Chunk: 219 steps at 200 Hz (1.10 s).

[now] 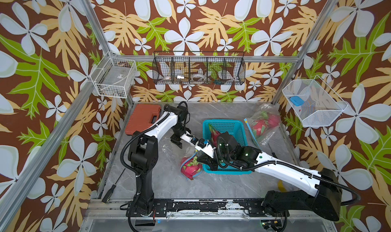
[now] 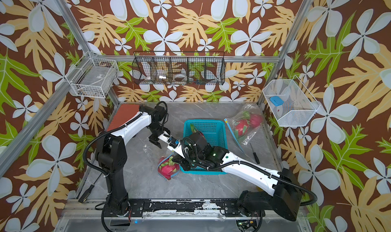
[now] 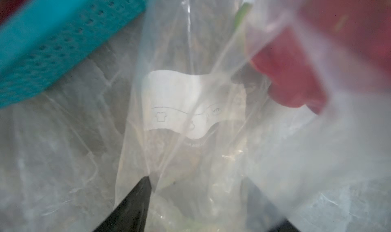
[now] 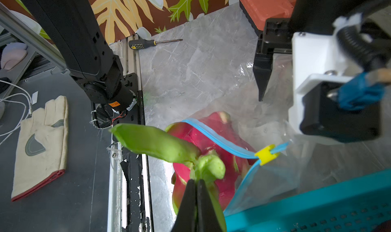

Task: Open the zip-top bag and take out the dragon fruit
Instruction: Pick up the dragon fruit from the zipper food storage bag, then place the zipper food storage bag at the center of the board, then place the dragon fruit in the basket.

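The left arm is seen bent at the elbow, its tool (image 1: 176, 140) lowered onto the clear zip-top bag (image 4: 264, 123) on the counter (image 1: 169, 184), jaws partly apart with film between them. To its right, the right arm is stretched forward, its tool (image 4: 197, 190) pinched tight on a green scale of the dragon fruit (image 1: 191, 167), which lies in the bag's mouth beside the teal basket (image 1: 224, 125).

Both arms pair glossy white link shells with matte black joint housings, and black ribbed conduit loops along each, tied down with white zip ties. Small green lights glow on the right arm's black joints. The left gripper (image 4: 262, 80) has black wedge-shaped fingers under a white bracket with a blue connector; the right gripper (image 4: 197, 190) ends in slim black tapered fingers
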Available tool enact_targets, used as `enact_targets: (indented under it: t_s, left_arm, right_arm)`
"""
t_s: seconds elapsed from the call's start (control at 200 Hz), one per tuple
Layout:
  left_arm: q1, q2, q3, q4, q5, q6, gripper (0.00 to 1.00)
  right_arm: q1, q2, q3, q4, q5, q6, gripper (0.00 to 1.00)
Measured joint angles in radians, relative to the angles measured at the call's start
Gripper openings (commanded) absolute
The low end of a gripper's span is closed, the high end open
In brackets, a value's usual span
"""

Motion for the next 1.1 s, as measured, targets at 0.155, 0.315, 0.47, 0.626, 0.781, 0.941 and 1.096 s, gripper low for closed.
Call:
enact_targets:
  t_s: [0.155,0.315,0.47,0.626,0.781,0.941,1.096]
  left_arm:
    - [0.002,0.01,-0.058,0.037,-0.077,-0.071,0.0]
    - [0.052,0.008,-0.063,0.11,-0.164,-0.145,0.0]
    - [0.131,-0.021,-0.106,0.238,-0.285,-0.181,0.0]
    - [0.172,0.011,-0.051,0.366,-0.373,-0.272,0.0]
    - [0.174,0.09,0.107,0.457,-0.415,-0.435,0.0]
    - [0.174,0.155,0.254,0.582,-0.484,-0.614,0.69]
    - [0.175,0.134,0.299,0.619,-0.495,-0.748,1.0]
  right_arm:
    - [0.0,-0.032,-0.031,0.015,0.003,0.004,0.0]
    - [0.0,-0.069,-0.042,0.013,0.027,0.023,0.0]
    - [-0.002,-0.14,-0.029,0.006,0.052,0.032,0.0]
    - [-0.003,-0.242,-0.005,-0.017,0.083,0.051,0.0]
    - [-0.031,-0.313,0.047,-0.043,0.138,0.059,0.0]
    - [-0.181,-0.331,0.088,-0.053,0.219,0.08,0.0]
    - [-0.361,-0.302,0.092,-0.053,0.312,0.093,0.0]
